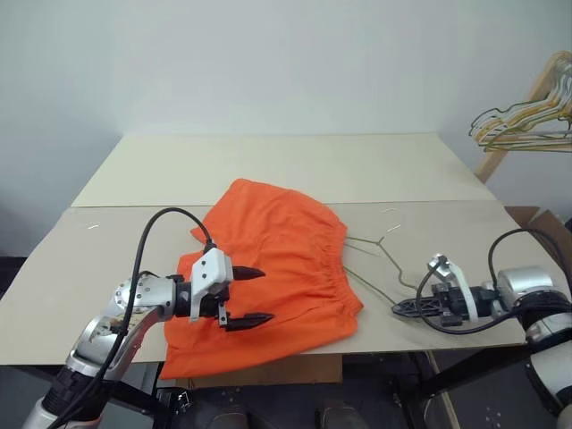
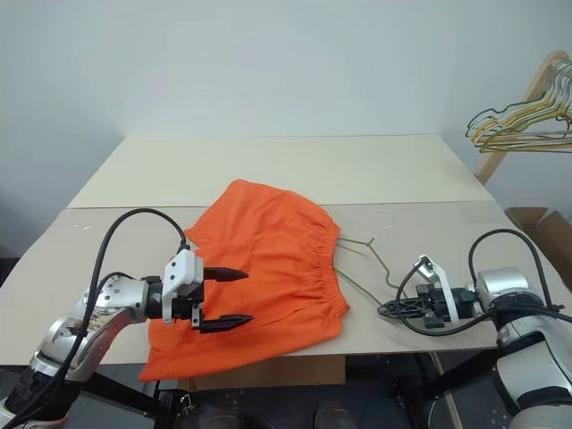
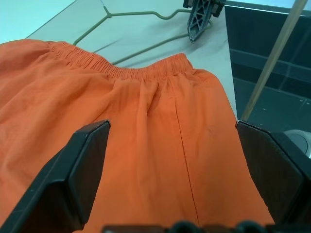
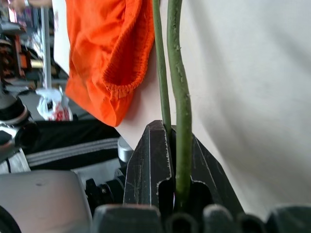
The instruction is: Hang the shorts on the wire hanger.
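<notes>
A pale beige table (image 1: 268,165) carries everything, its top made of two flat panels meeting at a seam that runs across behind the clothing. The shorts (image 1: 273,273), bright orange, lie spread flat on the near panel, gathered waistband turned toward the right, one leg reaching the front edge and drooping slightly over it. Just beside the waistband is the wire hanger (image 1: 375,259), thin and grey-green, held in the right gripper, partly tucked under the fabric.

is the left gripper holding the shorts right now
No, the left gripper hangs open above the shorts, its two black fingers spread wide with nothing between them.
</notes>
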Robot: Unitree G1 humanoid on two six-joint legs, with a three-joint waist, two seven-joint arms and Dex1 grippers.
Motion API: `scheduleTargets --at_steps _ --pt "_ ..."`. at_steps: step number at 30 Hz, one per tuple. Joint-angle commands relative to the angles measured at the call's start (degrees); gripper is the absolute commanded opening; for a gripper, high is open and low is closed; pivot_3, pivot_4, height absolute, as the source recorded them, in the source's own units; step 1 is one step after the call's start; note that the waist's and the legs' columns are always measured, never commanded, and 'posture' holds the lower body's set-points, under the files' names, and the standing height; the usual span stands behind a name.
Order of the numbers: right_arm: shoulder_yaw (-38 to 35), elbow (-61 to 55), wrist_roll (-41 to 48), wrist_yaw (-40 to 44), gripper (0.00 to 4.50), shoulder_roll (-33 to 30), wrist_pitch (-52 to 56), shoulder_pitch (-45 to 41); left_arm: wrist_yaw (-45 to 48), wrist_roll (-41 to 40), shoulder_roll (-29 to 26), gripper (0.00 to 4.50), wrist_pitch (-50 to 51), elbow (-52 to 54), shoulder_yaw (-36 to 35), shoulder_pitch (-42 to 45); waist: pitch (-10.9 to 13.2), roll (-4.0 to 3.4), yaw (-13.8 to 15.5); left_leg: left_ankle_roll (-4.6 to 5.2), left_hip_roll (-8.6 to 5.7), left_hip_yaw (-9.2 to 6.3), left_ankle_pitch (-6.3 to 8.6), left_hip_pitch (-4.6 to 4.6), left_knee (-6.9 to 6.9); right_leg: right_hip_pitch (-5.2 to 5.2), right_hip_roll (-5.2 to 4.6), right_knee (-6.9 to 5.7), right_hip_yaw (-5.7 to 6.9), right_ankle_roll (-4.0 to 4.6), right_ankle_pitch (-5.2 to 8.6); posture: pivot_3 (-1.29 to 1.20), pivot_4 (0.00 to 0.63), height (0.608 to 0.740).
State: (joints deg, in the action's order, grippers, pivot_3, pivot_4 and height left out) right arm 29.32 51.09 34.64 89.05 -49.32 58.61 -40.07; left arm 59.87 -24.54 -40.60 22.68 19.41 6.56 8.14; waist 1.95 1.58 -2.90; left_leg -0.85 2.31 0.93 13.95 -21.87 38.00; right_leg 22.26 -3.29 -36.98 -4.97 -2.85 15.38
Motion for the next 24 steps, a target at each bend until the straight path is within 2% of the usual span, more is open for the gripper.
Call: scheduleTargets --at_steps 1,5,11,13,19,24 --pt "-2.2 6.7 -0.5 3.5 0.0 3.3 -1.9 -5.1 -0.9 0.0 -0.2 4.49 -0.2 1.8 -1.3 0.3 0.0 0.01 0.1 0.0 0.02 0.03 0.0 0.08 0.0 -0.04 0.03 -0.01 -0.02 0.02 -0.01 0.03 0.0 0.74" --pt "-7.1 14.6 -3.2 3.5 0.0 7.1 -2.3 -9.0 -1.4 0.2 0.0 4.49 -0.3 1.6 -0.9 0.5 0.0 0.01 0.3 0.0 0.06 0.05 0.0 0.09 0.0 -0.03 0.09 -0.03 -0.05 0.03 -0.01 0.03 0.0 0.74" --pt "-6.4 11.2 -3.3 3.5 0.0 9.1 -2.8 -7.1 -1.6 0.7 0.1 4.49 -0.6 1.2 -0.6 0.7 0.0 0.01 0.9 0.0 0.02 0.02 0.0 0.01 0.01 0.0 0.03 -0.04 -0.02 0.03 -0.01 0.03 0.0 0.74" --pt "-9.0 15.0 -5.8 3.3 0.0 10.4 -3.6 -8.5 -1.6 0.9 0.2 4.49 -0.7 1.0 -0.5 0.8 0.0 0.03 0.8 -0.01 0.02 0.02 0.0 0.03 0.02 -0.01 0.03 -0.06 -0.01 0.03 -0.01 0.03 0.0 0.74" --pt "-19.8 21.5 -8.2 -6.3 0.0 12.4 -6.8 -11.2 -1.7 2.3 0.8 4.49 -1.1 0.1 0.4 1.6 -0.1 0.06 0.4 -0.01 0.06 0.02 0.0 0.1 0.02 -0.05 0.09 -0.08 -0.01 0.04 -0.02 0.02 0.0 0.74" --pt "-24.5 20.5 -10.7 -6.2 0.0 12.8 -7.8 -11.6 -1.8 2.7 1.2 4.49 -1.3 0.2 0.6 1.5 -0.1 0.06 0.4 -0.01 0.05 0.02 0.0 0.06 0.02 -0.03 0.07 -0.07 -0.02 0.04 -0.02 0.02 0.0 0.74"
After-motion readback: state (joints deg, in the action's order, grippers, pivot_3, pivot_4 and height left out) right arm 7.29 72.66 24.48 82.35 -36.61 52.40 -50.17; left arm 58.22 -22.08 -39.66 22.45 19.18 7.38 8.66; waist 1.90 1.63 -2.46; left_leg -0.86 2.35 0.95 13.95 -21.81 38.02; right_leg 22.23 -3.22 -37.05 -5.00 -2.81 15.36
